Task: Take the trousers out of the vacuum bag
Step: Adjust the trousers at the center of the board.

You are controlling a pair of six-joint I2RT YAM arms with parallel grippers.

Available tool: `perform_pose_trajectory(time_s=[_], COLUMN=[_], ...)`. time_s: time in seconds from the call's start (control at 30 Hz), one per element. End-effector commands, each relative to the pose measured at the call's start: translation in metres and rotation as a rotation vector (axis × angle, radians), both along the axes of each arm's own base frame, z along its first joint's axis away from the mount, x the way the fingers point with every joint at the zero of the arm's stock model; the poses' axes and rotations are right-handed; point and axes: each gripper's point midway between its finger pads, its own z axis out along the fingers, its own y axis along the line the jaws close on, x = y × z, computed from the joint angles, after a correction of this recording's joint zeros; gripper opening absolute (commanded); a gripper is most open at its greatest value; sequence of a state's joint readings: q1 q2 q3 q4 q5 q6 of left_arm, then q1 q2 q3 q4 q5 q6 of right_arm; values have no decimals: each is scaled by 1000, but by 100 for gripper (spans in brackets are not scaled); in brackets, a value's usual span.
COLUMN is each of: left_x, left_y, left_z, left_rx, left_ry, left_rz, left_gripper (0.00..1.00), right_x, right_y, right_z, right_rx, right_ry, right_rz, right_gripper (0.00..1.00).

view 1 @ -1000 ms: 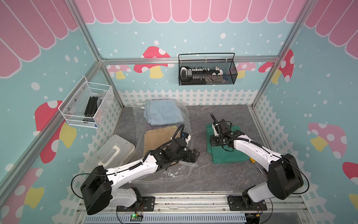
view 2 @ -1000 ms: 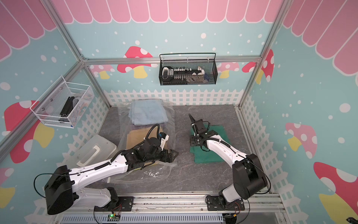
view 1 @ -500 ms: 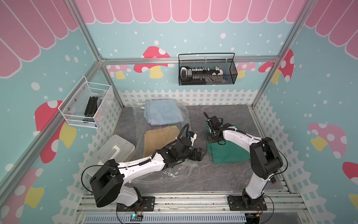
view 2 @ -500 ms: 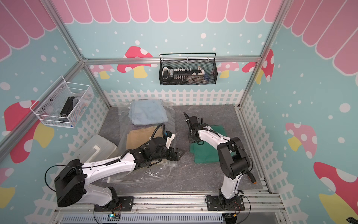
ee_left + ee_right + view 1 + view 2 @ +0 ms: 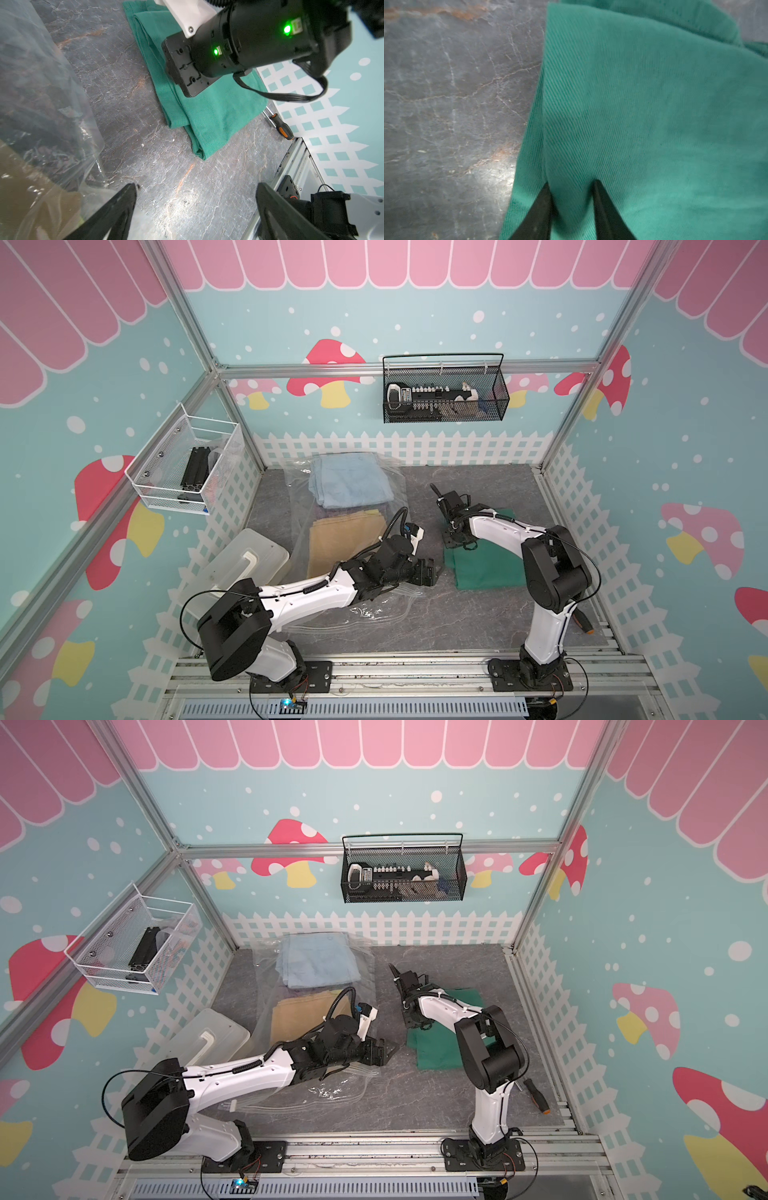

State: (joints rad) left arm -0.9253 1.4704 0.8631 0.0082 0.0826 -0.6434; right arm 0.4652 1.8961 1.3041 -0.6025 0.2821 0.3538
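Vacuum bag: on the table, left side, not emptied | light blue trousers, tan trousers: I logged both inside, left to remove | dark green trousers: out, right of the bag | right gripper: narrow, closing on a green fold, not yet gripped | left gripper: wide, empty, near bag's edge.

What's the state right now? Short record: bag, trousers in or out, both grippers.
vacuum bag: lying flat on the table, left of centre
inside bag: tan trousers, light blue trousers
outside bag: green trousers, folded, on the table right of the bag
left gripper: open, empty, over bare table by the bag's edge
right gripper: jaws narrow, closing on a fold of the green trousers, not yet gripped
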Motion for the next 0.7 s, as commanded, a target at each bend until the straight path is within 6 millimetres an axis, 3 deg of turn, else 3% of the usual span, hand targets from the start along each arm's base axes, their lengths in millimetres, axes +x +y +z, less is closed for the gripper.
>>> perform_pose_trajectory(time_s=[0.0,0.17,0.67], left_x=[-2,-4,-7], left_y=[0,3,20], left_z=[-5,-10,-20], left_rx=[-6,0,28], left_ry=[6,10,6], left_rz=[5,9,42], left_gripper=[90,90,90], right_x=[4,10,18], right_y=[-4,0,14], right_z=[1,11,23], right_rx=[-37,-26,45], right_ry=[-6,-28,-39], right_rz=[-8,-1,11], right_gripper=[24,13,9])
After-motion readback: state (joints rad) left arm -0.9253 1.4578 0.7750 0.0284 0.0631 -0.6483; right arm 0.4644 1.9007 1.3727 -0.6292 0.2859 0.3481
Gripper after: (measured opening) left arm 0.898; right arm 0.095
